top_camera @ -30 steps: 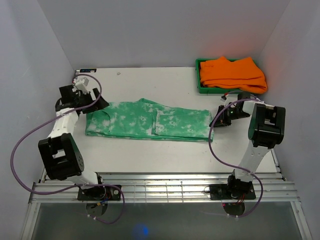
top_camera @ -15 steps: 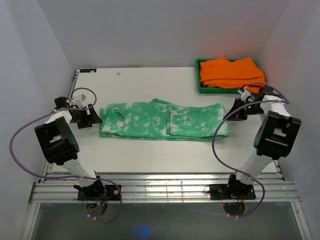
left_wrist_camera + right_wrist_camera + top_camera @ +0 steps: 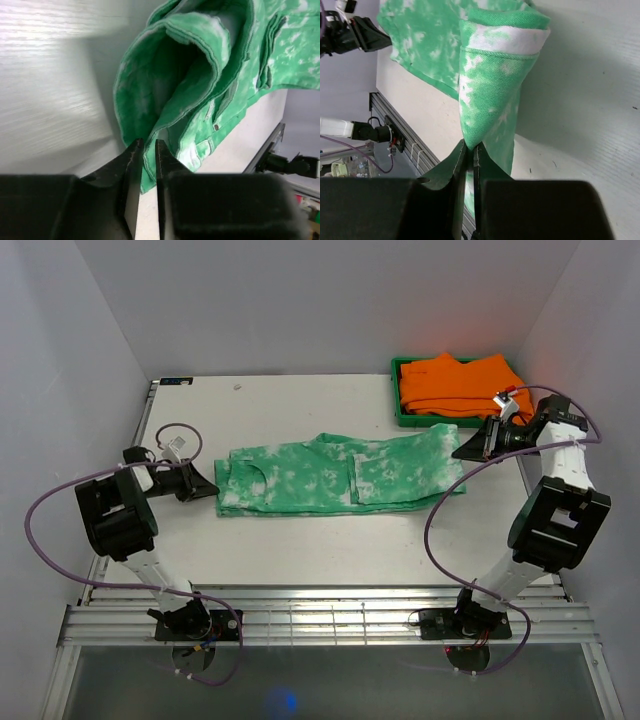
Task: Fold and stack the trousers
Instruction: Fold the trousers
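The left claw (image 3: 145, 167) is nearly closed, pinching the trousers' (image 3: 330, 475) waist edge; the right claw (image 3: 470, 160) is clamped tight on the leg ends.

The top external camera hangs high above and behind the arm bases, facing down and forward. The trousers (image 3: 340, 475) lie mid-frame, with the whole table (image 3: 300, 405) around them. The left wrist camera, just behind the left gripper (image 3: 148, 146), looks from very near at the trousers' left end, while the right wrist camera, behind the right gripper (image 3: 470, 146), looks at their right end. All three views share the trousers.
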Robot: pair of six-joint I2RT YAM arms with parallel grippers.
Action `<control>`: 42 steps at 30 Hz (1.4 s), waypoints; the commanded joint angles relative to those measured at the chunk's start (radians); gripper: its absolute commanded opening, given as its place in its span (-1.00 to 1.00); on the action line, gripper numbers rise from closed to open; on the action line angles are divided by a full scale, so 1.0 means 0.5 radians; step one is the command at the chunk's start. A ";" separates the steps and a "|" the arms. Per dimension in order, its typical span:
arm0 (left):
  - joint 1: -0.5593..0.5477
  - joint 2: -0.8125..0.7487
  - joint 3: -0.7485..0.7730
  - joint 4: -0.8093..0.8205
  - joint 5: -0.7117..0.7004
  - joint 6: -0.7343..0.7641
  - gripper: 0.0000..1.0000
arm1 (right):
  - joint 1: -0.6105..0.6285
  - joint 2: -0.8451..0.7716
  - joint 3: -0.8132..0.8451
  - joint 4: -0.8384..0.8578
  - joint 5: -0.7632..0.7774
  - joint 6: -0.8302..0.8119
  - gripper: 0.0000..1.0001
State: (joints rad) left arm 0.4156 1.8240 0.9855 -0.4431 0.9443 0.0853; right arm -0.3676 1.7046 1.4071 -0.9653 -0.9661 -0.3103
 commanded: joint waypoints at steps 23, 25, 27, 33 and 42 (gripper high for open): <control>-0.245 -0.463 -0.345 0.355 0.060 -0.367 0.25 | 0.195 -0.449 -0.268 1.259 -0.222 1.348 -0.85; -0.221 -0.476 -0.299 0.349 0.105 -0.339 0.32 | 0.204 -0.446 -0.262 1.250 -0.194 1.336 -0.85; -0.221 -0.470 -0.259 0.331 0.234 -0.284 0.73 | 0.220 -0.446 -0.255 1.234 -0.188 1.311 -0.85; -0.254 -0.363 -0.192 0.506 0.017 -0.422 0.80 | 0.272 -0.452 -0.240 1.262 -0.179 1.345 -0.85; -0.356 -0.068 -0.179 0.696 -0.027 -0.624 -0.36 | 0.526 -0.430 -0.246 1.589 -0.120 1.584 -0.85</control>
State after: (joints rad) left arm 0.2432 1.7878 0.8913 -0.1558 0.9203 -0.1772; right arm -0.1646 1.5024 1.2606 -0.3119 -1.0119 0.4168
